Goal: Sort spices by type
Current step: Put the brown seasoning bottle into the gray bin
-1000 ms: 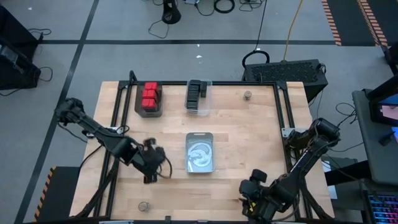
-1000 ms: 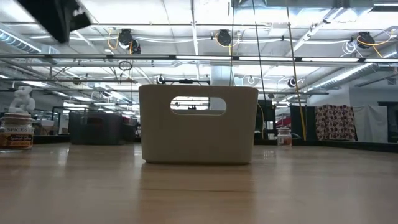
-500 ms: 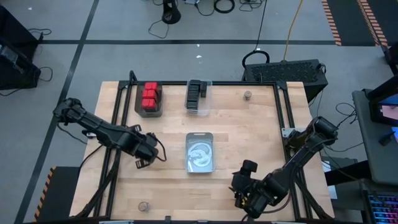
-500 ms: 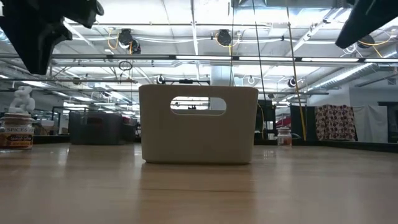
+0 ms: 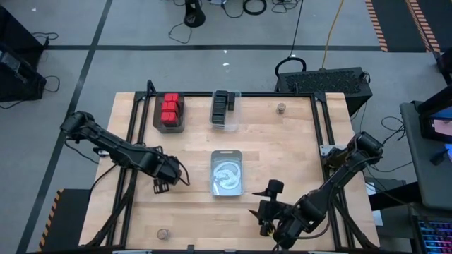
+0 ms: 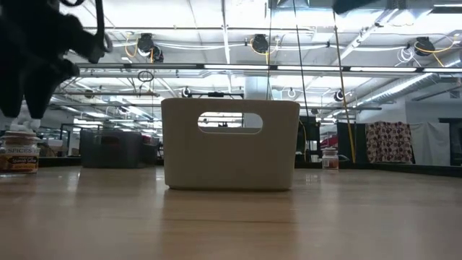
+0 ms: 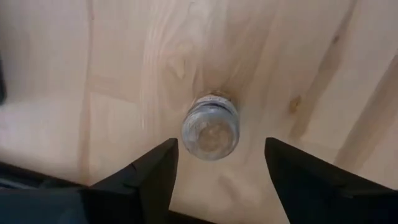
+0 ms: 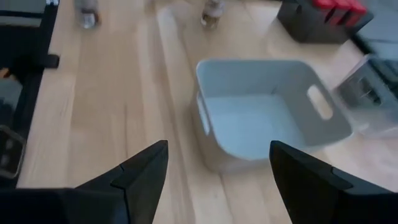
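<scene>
Wooden worktop [image 5: 282,152] framed in black rail, seen from above, with grey floor around it. Nearest the front edge, toward the front-left corner, a small round jar [image 5: 164,233] stands alone; it is not yet sorted. At the front right, the right gripper [image 5: 263,215] hangs above the worktop with its fingers spread wide and nothing between them; its wrist camera looks across the grey bin [image 8: 273,118], whose inside appears bare. Left of centre, the left gripper [image 5: 161,186] is likewise spread and unloaded, pointing down at a second round jar [image 7: 210,127], which stands upright on the wood between the two dark fingers [image 7: 143,177] in the wrist view but not touching either. This pose suggests an approach to a grasp, the jaws set wider than the jar so that they can drop around it. At mid-worktop sits the same grey bin [image 5: 227,171], probably the destination for the jars. Along the far edge, red boxy spices [image 5: 169,109] fill a dark tray [image 5: 156,121] near the far-left corner, and black boxy spices [image 5: 222,104] sit in a clear bin [image 5: 227,124] beside it: two kinds already grouped. A third round jar [image 5: 281,108] stands alone toward the far-right corner, also unsorted.
</scene>
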You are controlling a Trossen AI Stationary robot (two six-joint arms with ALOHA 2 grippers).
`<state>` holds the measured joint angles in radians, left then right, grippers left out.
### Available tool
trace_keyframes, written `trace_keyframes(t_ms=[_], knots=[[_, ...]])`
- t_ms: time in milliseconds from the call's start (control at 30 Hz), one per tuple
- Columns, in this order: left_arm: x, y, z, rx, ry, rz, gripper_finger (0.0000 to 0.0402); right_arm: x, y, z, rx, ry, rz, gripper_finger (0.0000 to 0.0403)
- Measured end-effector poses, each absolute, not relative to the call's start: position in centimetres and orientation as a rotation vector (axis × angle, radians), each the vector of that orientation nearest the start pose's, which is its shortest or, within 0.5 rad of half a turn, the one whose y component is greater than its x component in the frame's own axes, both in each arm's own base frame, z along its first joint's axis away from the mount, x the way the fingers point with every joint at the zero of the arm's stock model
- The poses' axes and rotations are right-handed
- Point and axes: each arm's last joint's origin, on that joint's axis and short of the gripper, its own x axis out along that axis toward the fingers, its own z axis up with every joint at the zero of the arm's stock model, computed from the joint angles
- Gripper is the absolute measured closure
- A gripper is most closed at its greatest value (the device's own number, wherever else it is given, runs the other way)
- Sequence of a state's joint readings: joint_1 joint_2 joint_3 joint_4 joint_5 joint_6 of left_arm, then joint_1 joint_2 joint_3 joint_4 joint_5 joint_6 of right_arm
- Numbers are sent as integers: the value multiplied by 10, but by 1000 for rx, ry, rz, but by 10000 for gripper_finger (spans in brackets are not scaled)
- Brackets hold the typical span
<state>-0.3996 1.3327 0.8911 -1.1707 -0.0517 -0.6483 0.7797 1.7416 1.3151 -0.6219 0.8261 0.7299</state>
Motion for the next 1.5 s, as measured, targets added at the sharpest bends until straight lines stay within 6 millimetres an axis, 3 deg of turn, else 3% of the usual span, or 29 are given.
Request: trace_keyframes(t_ms=[600,800,967,1167,1500], knots=[[173,-73,174,-125,1610,183,155,279,229,243,-51,643,-287,140],[176,-73,174,-116,1582,177,155,279,227,243,-77,633,-298,140],[176,-73,174,-116,1580,177,155,285,223,244,-147,535,-406,140],[177,-74,174,-116,1569,175,157,294,218,235,-185,557,-421,140],[178,-74,174,-108,1555,159,212,299,215,233,-167,583,-409,140]])
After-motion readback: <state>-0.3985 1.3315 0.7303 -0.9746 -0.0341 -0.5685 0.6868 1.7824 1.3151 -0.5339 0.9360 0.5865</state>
